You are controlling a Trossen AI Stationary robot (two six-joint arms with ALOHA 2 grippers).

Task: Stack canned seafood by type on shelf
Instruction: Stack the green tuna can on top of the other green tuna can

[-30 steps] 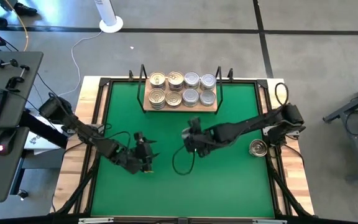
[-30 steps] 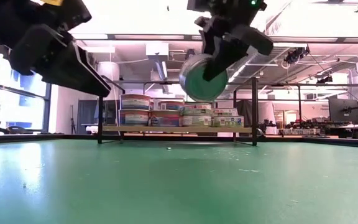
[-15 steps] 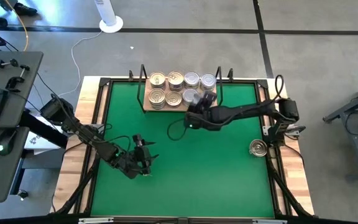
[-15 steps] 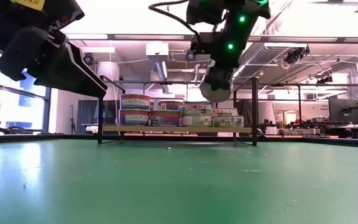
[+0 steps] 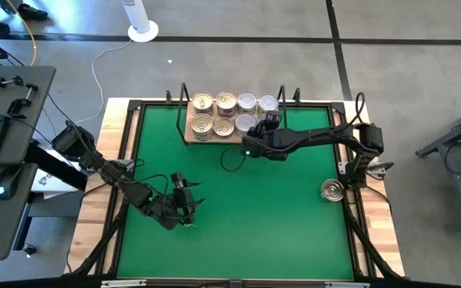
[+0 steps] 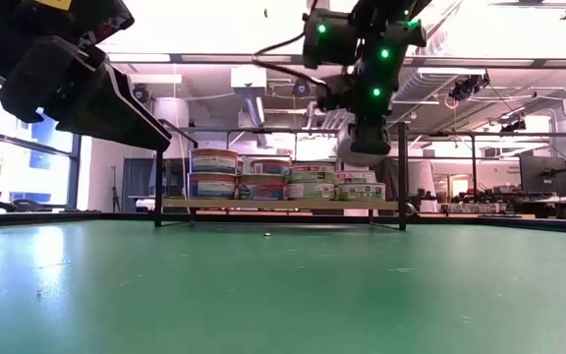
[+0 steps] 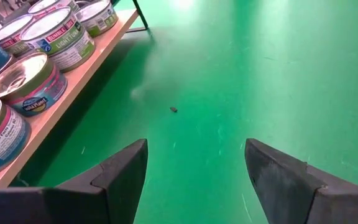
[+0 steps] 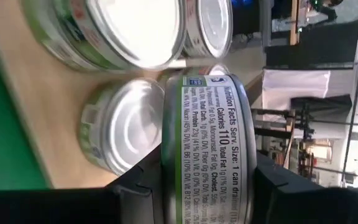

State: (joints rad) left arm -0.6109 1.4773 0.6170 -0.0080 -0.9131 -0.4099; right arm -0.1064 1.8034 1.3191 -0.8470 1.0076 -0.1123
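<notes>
Since the earlier frame, the right gripper (image 5: pixel 256 128) has carried its tin (image 8: pixel 205 149) from mid-mat to the shelf (image 5: pixel 232 139), clamped upright above the silver stacks. Centre it over matching tins, then release. The left gripper (image 5: pixel 184 202) waits open, near left.

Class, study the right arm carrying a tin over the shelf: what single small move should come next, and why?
Probably lower it. The right gripper holds a green-labelled can upright above the shelf, over the silver-lidded cans at its right half. It likely needs lining up, then setting down on a matching stack. The left gripper waits open over the mat.
</notes>
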